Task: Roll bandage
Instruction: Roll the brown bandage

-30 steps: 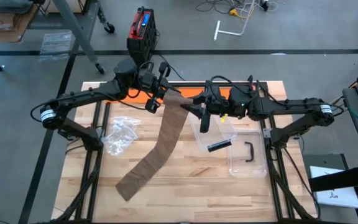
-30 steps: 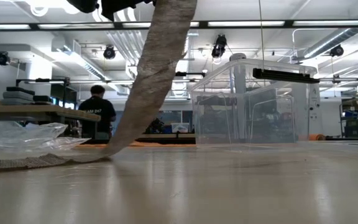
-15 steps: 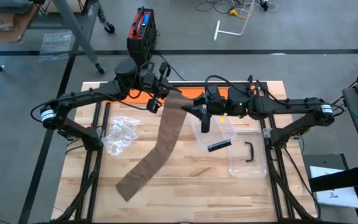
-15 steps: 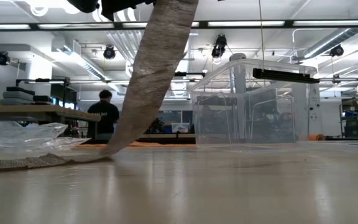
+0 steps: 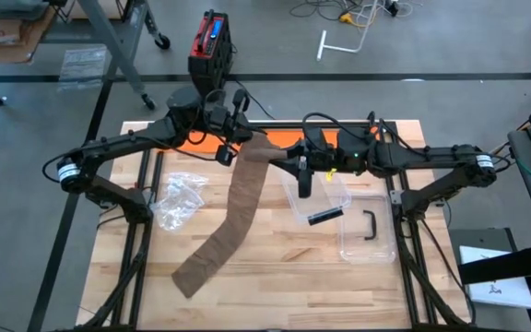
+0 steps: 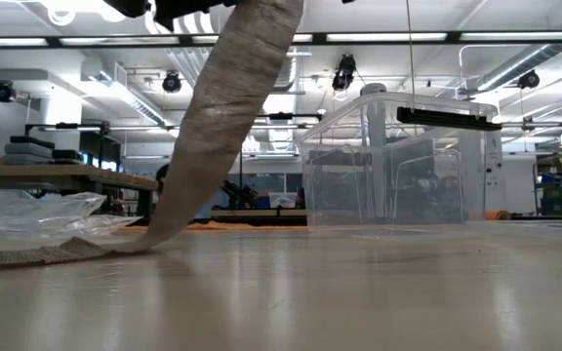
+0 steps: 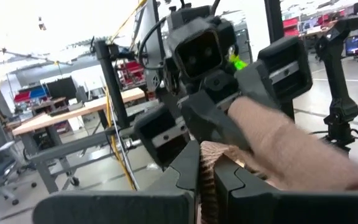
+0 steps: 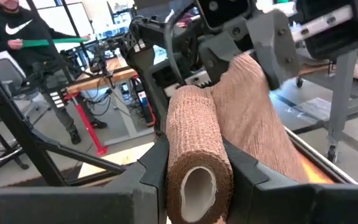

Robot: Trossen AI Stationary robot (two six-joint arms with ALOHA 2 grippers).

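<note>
The rolling is under way but far from finished. In the right wrist view a compact roll of brown bandage (image 8: 197,152) sits pinched between the fingers of the right claw (image 8: 194,168), its hollow core facing the camera. From that roll the loose strip runs across to the left claw (image 7: 207,177), whose fingers are pressed together on a fold of the fabric just beside the roll.

In the high view both claws meet above the upper middle of the wooden surface (image 5: 293,267). From there the unrolled tail (image 5: 233,207) hangs down and trails toward the lower left of the frame, its end lying flat on the boards. In the low view the strip (image 6: 218,117) rises from the surface at left to the top edge of the frame. Judging by that length, most of the bandage has yet to be wound up.

Count: one bandage, part roll and part loose tail. One clear plastic box (image 5: 367,221) sits at right of centre, with its dark handle showing. One crumpled clear plastic bag (image 5: 178,198) lies at left of centre. Two arms, two claws.
</note>
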